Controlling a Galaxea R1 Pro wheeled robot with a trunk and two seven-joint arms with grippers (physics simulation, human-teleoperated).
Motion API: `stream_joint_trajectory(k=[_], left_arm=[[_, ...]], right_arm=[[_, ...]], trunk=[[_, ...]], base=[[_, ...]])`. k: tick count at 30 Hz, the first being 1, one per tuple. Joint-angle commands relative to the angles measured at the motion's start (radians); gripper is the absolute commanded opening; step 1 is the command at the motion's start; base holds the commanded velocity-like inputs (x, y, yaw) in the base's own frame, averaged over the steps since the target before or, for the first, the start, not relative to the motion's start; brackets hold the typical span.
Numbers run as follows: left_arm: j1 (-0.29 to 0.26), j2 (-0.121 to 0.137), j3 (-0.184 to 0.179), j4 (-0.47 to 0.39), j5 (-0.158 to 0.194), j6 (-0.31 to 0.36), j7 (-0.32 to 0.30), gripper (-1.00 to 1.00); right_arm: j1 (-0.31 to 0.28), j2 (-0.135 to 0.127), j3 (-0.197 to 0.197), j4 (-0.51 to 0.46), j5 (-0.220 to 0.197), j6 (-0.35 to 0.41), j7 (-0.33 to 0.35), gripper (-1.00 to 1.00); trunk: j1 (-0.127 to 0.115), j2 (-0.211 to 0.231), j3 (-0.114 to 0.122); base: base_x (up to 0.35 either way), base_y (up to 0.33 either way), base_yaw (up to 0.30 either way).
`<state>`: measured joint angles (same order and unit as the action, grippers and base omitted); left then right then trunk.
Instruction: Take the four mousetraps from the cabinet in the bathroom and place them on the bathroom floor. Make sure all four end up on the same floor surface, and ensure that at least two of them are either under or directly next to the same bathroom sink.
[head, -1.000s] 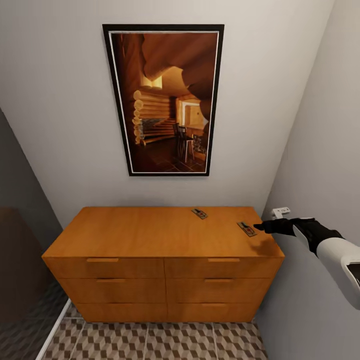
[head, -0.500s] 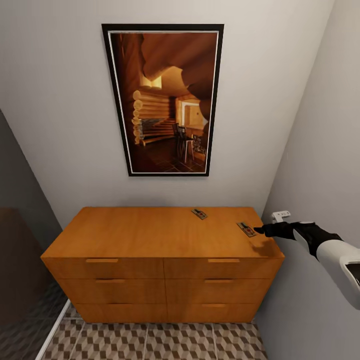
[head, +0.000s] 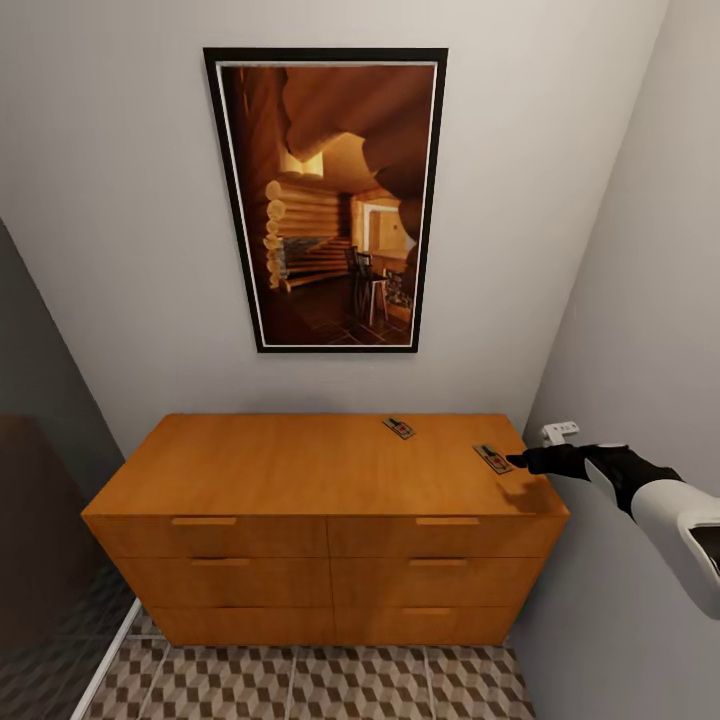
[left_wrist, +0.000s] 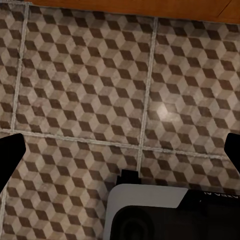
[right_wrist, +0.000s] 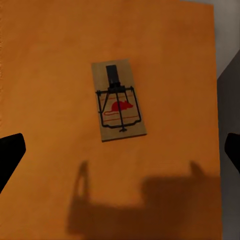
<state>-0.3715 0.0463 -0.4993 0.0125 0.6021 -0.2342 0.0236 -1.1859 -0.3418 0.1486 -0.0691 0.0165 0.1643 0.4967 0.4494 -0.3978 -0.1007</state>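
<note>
Two mousetraps lie flat on top of the orange-brown cabinet (head: 300, 470): one (head: 399, 427) near the back, the other (head: 492, 458) by the right edge. My right gripper (head: 517, 461) hovers just right of that nearer mousetrap, above the cabinet's right end. In the right wrist view the mousetrap (right_wrist: 118, 102) sits on the orange top ahead of the fingertips (right_wrist: 10, 150), which stand wide apart, open and empty. The left wrist view looks down on the cube-patterned bathroom floor (left_wrist: 90, 85), with the left gripper's fingertips (left_wrist: 9, 152) spread open at the frame's sides.
A framed picture (head: 328, 198) hangs on the grey wall above the cabinet. A white piece of my right wrist shows against the right wall. A dark panel (head: 40, 540) stands at the left. Tiled floor (head: 300, 685) runs before the drawers.
My right gripper has edged slightly down and left toward the near mousetrap. The mousetraps and cabinet have not moved.
</note>
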Motion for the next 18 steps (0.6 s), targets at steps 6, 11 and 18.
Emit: stream_joint_trajectory(k=[6,11,18], left_arm=[[-0.001,0.0,-0.008,0.001,0.004,-0.004,0.002,1.0],[0.0,0.0,-0.008,0.001,0.004,-0.004,0.002,1.0],[-0.001,0.0,-0.008,0.001,0.004,-0.004,0.002,1.0]], right_arm=[[-0.001,-0.002,0.003,0.002,0.002,0.005,0.003,1.0],[0.0,-0.002,0.003,0.006,0.002,0.006,0.003,1.0],[0.0,-0.002,0.003,0.009,0.002,0.005,0.003,1.0]], trunk=[[0.001,-0.002,-0.002],[0.001,-0.002,-0.004],[0.001,-0.002,-0.014]], base=[[0.0,0.0,0.0],[0.0,0.0,0.0],[0.0,0.0,0.0]])
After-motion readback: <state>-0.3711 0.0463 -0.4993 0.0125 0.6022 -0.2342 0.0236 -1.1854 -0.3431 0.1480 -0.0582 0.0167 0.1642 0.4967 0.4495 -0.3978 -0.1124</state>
